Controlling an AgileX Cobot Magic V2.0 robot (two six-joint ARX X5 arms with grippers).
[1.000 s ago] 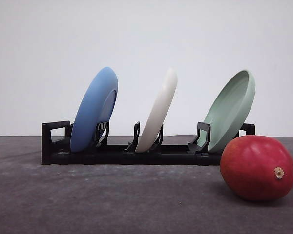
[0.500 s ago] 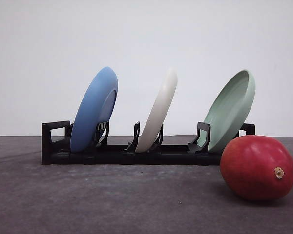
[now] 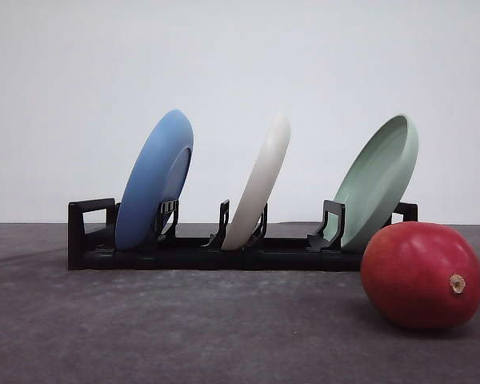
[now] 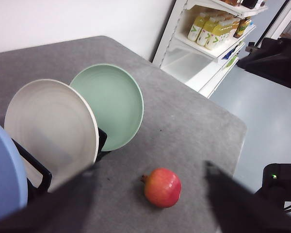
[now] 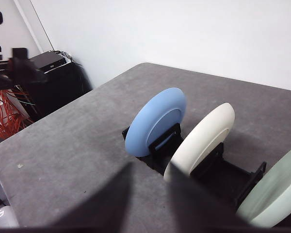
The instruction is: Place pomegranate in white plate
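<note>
While both grippers appear as dark blurs spread wide and empty (left gripper (image 4: 148, 204), right gripper (image 5: 150, 194)), the pomegranate (image 3: 421, 275) lies on the table (image 3: 184, 328) before the green plate (image 3: 378, 181). White plate (image 3: 260, 182) stands tilted in the rack (image 3: 92, 240); fruit would likely roll off. Fingertips blurred.

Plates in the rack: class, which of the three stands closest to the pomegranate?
The pale green plate, at the rack's right end. The pomegranate sits just in front of it; the white plate is in the middle slot and the blue plate is farthest left.
</note>
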